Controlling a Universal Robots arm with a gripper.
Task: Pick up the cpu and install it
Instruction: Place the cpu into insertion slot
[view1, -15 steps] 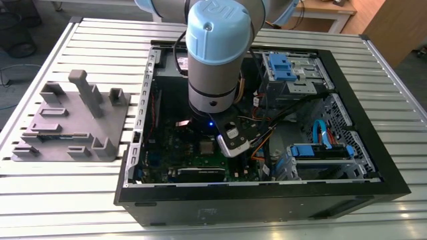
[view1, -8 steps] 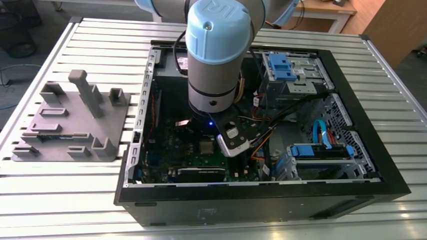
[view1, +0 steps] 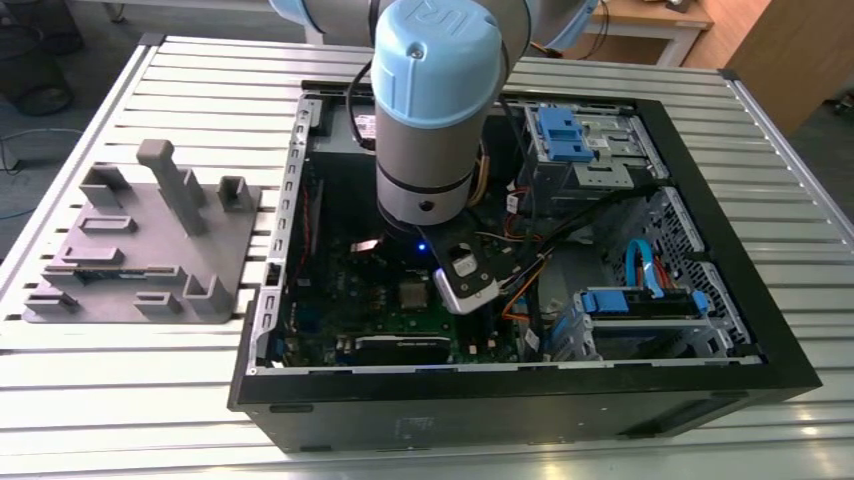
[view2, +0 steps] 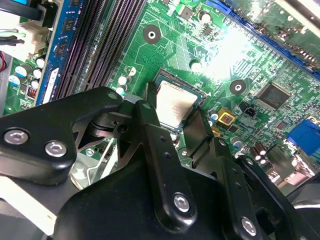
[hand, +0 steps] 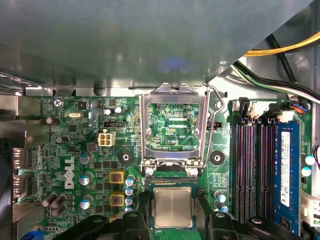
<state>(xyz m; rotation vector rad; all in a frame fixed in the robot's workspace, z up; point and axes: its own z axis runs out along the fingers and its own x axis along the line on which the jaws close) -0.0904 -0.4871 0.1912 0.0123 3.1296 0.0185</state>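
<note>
One cpu (hand: 172, 207) beneath the claw (view2: 175, 107)

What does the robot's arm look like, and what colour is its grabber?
The arm is a fat silver-grey tube topped by a round light-blue cap with a raised logo. A small blue light glows near its wrist. The gripper is black, built from chunky jointed bars dotted with round silver screws.

In the second wrist view the gripper (view2: 175, 112) covers two sides of the cpu (view2: 172, 102), and glare washes out part of the board (view2: 170, 50). In the exterior view the arm (view1: 427, 120) hides the board's far part.
</note>
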